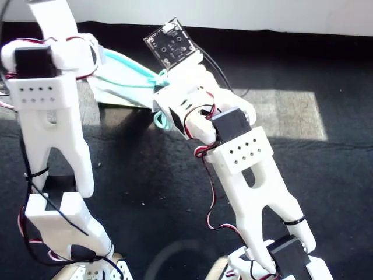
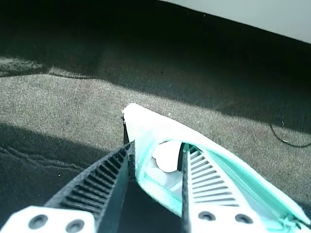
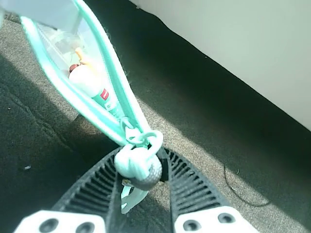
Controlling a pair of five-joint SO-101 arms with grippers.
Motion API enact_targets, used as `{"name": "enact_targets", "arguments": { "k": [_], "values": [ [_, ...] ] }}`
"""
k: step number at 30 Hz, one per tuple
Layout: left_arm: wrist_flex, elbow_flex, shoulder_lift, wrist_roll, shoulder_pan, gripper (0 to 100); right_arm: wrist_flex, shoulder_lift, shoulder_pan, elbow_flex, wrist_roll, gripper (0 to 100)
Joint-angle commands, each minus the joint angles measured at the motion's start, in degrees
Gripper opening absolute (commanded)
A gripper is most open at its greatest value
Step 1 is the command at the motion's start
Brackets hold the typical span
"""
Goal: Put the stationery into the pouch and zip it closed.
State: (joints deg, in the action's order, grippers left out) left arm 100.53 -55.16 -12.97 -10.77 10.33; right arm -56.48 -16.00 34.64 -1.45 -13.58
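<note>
A mint-green pouch (image 1: 125, 84) with clear sides hangs stretched between my two grippers above the dark cloth. The left gripper (image 1: 98, 63) is open at one end of it; in the left wrist view the pouch (image 2: 146, 128) sits between the open fingers of the left gripper (image 2: 155, 167). My right gripper (image 3: 141, 170) is shut on the zipper pull (image 3: 138, 165), a mint cord knot at the other end, and this gripper (image 1: 160, 93) shows in the high view too. Between the pouch's (image 3: 104, 109) two zipper bands lies a white stationery item (image 3: 87, 80) with red marks.
A dark grey cloth (image 1: 145, 192) covers the table, with a sunlit patch (image 1: 285, 114) at the right. A white wall (image 1: 262, 14) runs along the back. A thin black cable (image 1: 224, 73) lies behind the right arm.
</note>
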Motion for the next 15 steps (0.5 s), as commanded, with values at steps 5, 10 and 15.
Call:
{"name": "enact_targets", "arguments": {
  "k": [5, 10, 15],
  "values": [
    [0.35, -5.67, 10.42, -0.53, 0.92, 18, 0.66, -0.92, -0.48, -11.03, -0.97, 0.5],
    [0.35, -5.41, 14.55, -0.53, 0.92, 18, 0.66, -0.92, -0.48, -14.64, -1.76, 0.5],
    [0.62, -4.79, 17.80, -0.62, 0.92, 16, -1.98, -0.84, 1.01, -18.77, -6.33, 0.5]
  ]
}}
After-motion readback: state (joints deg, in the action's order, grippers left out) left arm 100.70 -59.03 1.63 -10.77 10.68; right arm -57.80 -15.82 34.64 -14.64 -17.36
